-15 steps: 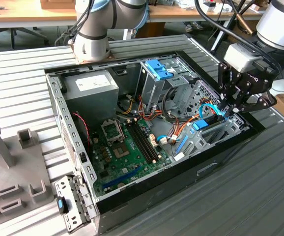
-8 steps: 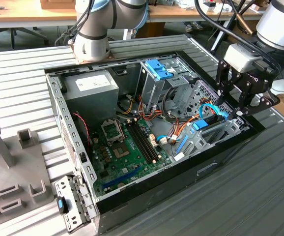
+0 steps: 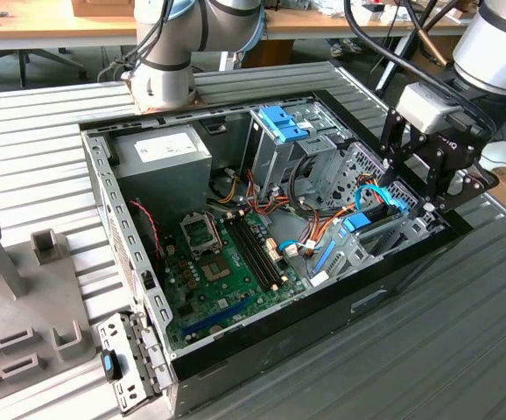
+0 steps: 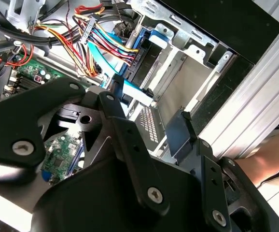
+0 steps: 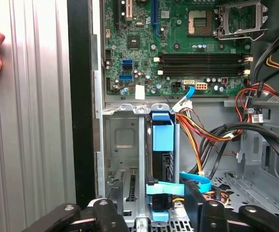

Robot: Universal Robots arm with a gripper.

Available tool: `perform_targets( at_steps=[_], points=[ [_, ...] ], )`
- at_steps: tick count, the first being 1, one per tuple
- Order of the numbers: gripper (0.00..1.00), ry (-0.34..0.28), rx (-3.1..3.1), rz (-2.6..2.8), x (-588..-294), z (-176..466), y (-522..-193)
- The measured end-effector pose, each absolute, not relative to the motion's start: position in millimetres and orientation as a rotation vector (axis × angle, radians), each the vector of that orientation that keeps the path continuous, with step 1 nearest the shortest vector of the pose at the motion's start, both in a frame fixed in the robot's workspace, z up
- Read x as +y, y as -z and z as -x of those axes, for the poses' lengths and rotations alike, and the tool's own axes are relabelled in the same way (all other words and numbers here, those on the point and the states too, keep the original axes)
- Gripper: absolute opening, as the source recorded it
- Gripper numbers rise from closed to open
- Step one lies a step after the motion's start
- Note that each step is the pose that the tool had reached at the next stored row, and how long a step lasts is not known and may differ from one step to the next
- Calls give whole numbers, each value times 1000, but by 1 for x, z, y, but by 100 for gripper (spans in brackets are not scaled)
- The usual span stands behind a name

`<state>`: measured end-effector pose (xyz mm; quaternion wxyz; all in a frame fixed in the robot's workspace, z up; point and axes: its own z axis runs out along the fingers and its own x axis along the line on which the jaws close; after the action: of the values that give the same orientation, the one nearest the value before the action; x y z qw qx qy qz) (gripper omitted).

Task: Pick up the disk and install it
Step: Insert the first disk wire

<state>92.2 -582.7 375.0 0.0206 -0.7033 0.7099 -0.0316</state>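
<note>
Disk (image 5: 162, 145) seemingly seated edge-on in cage (image 5: 122, 140), mostly hidden.

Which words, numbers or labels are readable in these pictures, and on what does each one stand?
None can be read.
White sticker on the power-supply box: print too small to read.
Motherboard: markings too small to read.
White tag at the motherboard's edge: looks blank.

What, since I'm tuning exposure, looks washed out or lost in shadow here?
Exterior view: bright table, shade inside the case beside the power supply. Second wrist view: the black gripper reads dark against a washed-out patch behind it. First wrist view: the motherboard is evenly lit, no glare.
</note>
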Motion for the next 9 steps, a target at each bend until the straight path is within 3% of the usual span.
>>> perform_targets(
  at_steps=[9],
  points=[
    [62,104,2205,2183,-583,-92,-362]
  ],
)
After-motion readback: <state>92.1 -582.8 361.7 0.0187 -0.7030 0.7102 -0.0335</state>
